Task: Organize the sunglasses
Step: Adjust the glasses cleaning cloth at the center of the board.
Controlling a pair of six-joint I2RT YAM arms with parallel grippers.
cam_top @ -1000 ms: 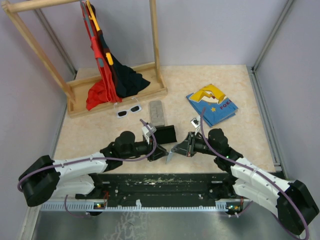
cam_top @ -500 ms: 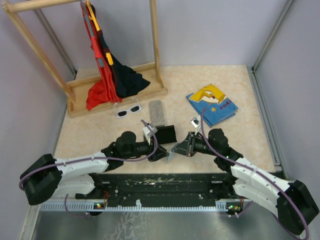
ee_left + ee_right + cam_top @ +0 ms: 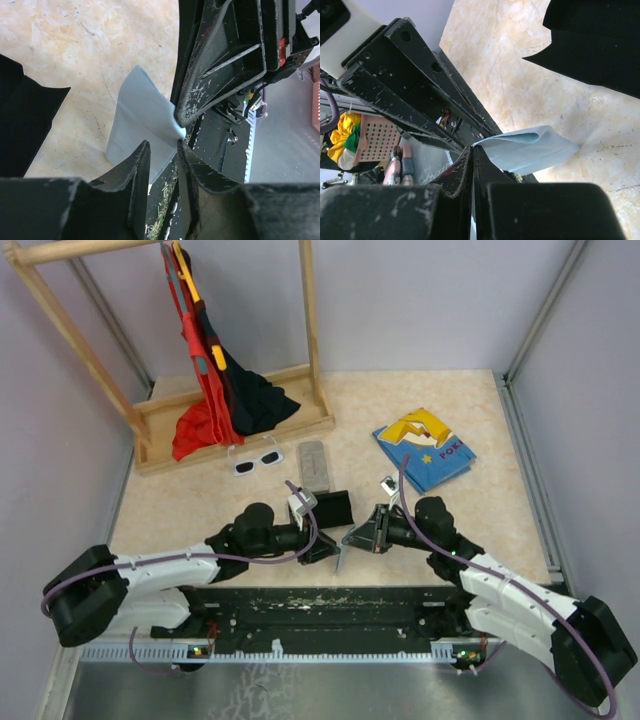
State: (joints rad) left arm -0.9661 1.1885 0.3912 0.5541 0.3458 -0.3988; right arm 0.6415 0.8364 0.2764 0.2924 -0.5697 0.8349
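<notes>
The sunglasses [image 3: 256, 462] (white pair only showing) are lying untouched upper left of centre in the top view, while the left gripper [image 3: 322, 546] is edging rightward toward the light-blue cloth [image 3: 341, 554] dangling from the right gripper [image 3: 352, 538]. In the left wrist view, its jaws are standing slightly parted beside the cloth, gripping nothing. In the right wrist view, the jaws are clenching the cloth's corner, so a handover seems close.

Both arms reach forward low over the tabletop, wrists angled inward, tips nearly meeting. Left gripper [image 3: 325, 547] fingers [image 3: 136, 170] slightly apart. Right gripper [image 3: 351, 537] fingers [image 3: 461, 170] pressed together, pinching light-blue cloth [image 3: 530, 147].
</notes>
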